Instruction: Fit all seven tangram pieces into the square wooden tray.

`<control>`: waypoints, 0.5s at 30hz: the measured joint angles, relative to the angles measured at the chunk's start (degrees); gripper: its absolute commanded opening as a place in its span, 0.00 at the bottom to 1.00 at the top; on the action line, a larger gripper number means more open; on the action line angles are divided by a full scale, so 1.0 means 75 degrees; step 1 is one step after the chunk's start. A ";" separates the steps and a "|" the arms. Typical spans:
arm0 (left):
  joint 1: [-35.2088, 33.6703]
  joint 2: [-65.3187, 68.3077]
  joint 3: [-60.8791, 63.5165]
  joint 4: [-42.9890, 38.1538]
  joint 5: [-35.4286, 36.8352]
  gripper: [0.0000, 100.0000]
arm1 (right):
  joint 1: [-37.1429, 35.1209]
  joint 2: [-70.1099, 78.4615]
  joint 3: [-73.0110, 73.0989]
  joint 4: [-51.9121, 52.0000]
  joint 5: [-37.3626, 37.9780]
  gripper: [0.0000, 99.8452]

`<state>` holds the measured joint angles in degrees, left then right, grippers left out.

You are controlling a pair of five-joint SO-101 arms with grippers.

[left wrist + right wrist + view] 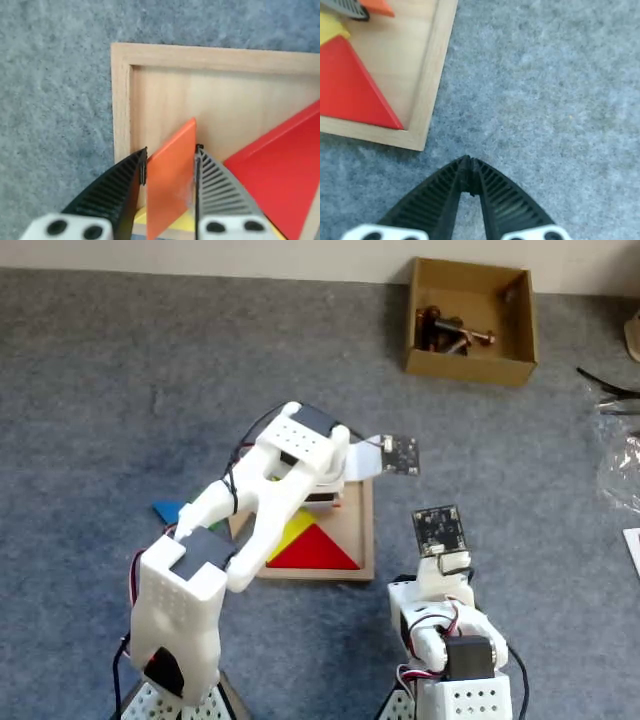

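The square wooden tray (pixel 121 100) lies on grey carpet. My left gripper (pixel 170 156) is shut on an orange piece (pixel 170 180), held tilted on edge over the tray's bare floor near a corner. A red triangle (pixel 280 170) and a yellow piece (pixel 186 222) lie flat in the tray. From above, the left arm (pixel 290 455) covers much of the tray (pixel 366 540), with the red triangle (pixel 312 548) and yellow piece (pixel 294 530) showing. A blue piece (pixel 168 511) lies on the carpet left of the tray. My right gripper (pixel 470 167) is shut with nothing in it, over carpet just off the tray's rim (pixel 436 80).
A cardboard box (pixel 470 355) with small items stands at the back right. Cables (pixel 605 395) and a plastic bag (pixel 622 472) sit at the right edge. The right arm's gripper end is beside the tray's near right corner. Open carpet lies behind and left of the tray.
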<state>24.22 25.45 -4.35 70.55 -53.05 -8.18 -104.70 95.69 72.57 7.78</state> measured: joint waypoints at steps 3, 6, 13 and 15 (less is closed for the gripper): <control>0.0000 0.0000 0.0000 -0.0082 0.0000 0.07 | 0.0000 0.0000 0.0000 0.0000 0.0000 0.01; 0.0000 0.0000 0.0000 -0.0340 0.0410 0.07 | 0.0000 0.0000 0.0000 0.0000 0.0000 0.01; -0.0012 0.0000 0.0000 -0.0598 0.1524 0.07 | 0.0000 0.0000 0.0000 0.0000 0.0000 0.01; -0.0012 0.0000 0.0000 -0.0598 0.1536 0.07 | 0.0000 0.0000 0.0000 0.0000 0.0000 0.01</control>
<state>24.13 25.45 -4.35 66.07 -41.54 -8.18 -104.70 95.69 72.57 7.78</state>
